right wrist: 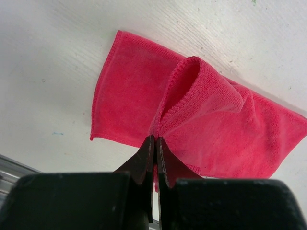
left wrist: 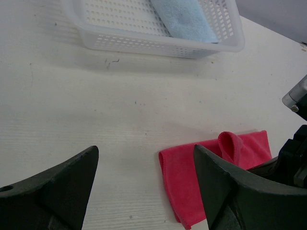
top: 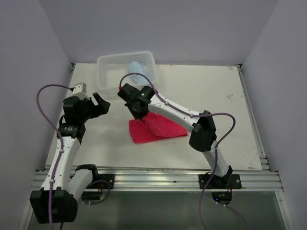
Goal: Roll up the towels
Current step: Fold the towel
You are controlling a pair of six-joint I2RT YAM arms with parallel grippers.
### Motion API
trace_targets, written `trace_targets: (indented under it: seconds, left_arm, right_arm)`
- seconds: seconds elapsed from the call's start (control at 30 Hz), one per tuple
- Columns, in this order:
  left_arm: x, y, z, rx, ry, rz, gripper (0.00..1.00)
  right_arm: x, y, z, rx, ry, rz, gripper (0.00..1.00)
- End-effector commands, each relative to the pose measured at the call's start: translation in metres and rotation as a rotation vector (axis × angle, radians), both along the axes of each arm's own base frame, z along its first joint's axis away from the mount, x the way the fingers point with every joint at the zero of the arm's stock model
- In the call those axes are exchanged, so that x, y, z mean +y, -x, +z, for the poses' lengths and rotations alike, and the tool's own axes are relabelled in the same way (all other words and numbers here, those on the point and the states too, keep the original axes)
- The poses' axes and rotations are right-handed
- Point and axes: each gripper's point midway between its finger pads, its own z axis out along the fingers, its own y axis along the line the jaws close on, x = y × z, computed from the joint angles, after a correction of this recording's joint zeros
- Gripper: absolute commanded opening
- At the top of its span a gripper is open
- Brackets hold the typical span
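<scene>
High rear view down onto the table (top: 216,96); close, low wrist views; red towel (top: 163,130) common to all.

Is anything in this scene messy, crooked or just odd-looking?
Only the red towel: the right claw pinches one edge, so a fold bulges up in a loop while the rest lies flat. Nothing looks spilled or damaged.

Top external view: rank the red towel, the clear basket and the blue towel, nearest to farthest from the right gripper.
1. red towel: pinched by the right gripper, mid-table.
2. clear basket: just beyond the gripper, at the far edge.
3. blue towel: inside the basket's right part.
</scene>
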Motion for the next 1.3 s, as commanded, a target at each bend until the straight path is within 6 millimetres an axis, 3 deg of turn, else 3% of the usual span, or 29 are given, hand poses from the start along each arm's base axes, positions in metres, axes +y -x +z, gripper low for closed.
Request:
trace_targets:
  seconds: [0.0,0.47,0.8,1.0,1.17,1.27]
  left_arm:
    - [-0.004,-0.002,0.007,-0.046,-0.009,-0.025,0.84]
    - [-0.005,-0.002,0.006,-0.043,-0.006,-0.03,0.84]
    - [-0.007,-0.001,0.006,-0.044,-0.002,-0.037,0.84]
    - [-0.007,-0.001,0.007,-0.049,-0.002,-0.038,0.84]
    - [-0.007,-0.001,0.008,-0.05,-0.003,-0.037,0.85]
    - [-0.007,-0.001,0.008,-0.053,-0.004,-0.035,0.85]
  right_arm:
    - [0.016,0.007,0.009,0.015,-0.052,0.008,0.0]
    - [0.045,0.013,0.024,-0.004,-0.161,0.017,0.0]
    - [0.06,0.023,-0.035,0.102,-0.153,0.033,0.0]
    - [0.089,0.038,-0.051,0.205,-0.253,0.08,0.35]
    - [0.1,0.044,-0.036,0.219,-0.352,0.085,0.39]
    - [0.091,0.039,-0.029,0.186,-0.338,0.062,0.4]
